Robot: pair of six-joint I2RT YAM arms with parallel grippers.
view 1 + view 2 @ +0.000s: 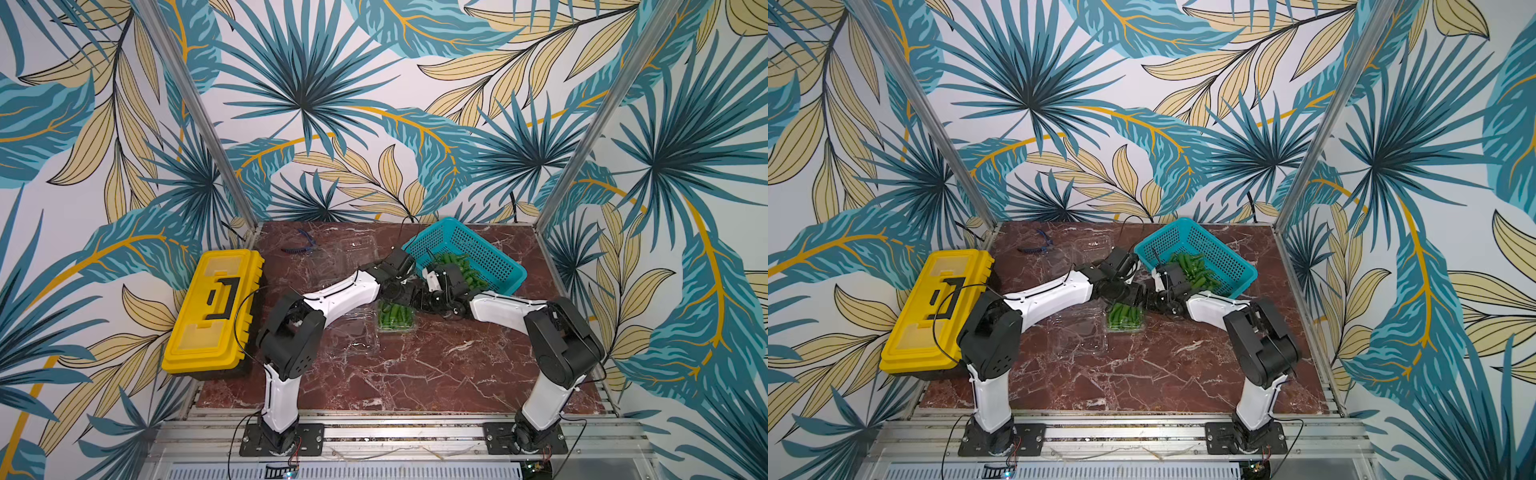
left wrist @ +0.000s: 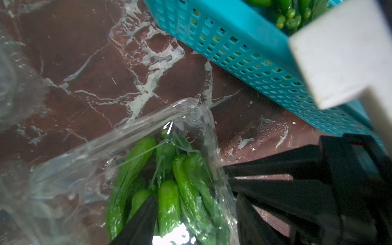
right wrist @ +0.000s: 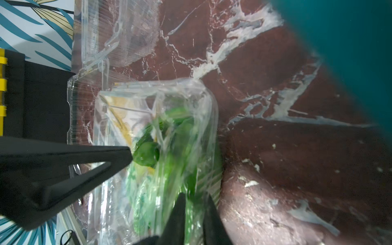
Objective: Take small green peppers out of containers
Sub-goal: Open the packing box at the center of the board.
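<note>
A clear container (image 1: 397, 319) (image 1: 1125, 319) with several small green peppers (image 2: 167, 203) in it sits mid-table. Both grippers meet at its far edge. My left gripper (image 2: 197, 201) is open. One of its fingers (image 2: 141, 220) lies among the peppers and the other stands outside the container's side wall (image 2: 214, 148). My right gripper (image 3: 195, 196) is shut on that container's thin wall, with green showing between its narrow jaws. In the right wrist view the left gripper's finger (image 3: 89, 161) touches a pepper (image 3: 146, 156). More peppers (image 1: 457, 266) lie in the teal basket (image 1: 494, 259).
Two clear containers with no peppers showing in them lie open on the marble, one beside the full one (image 1: 1077, 332) and one near the back (image 1: 1094, 245). A yellow toolbox (image 1: 212, 307) stands at the left edge. Blue-handled pliers (image 1: 301, 245) lie at the back left.
</note>
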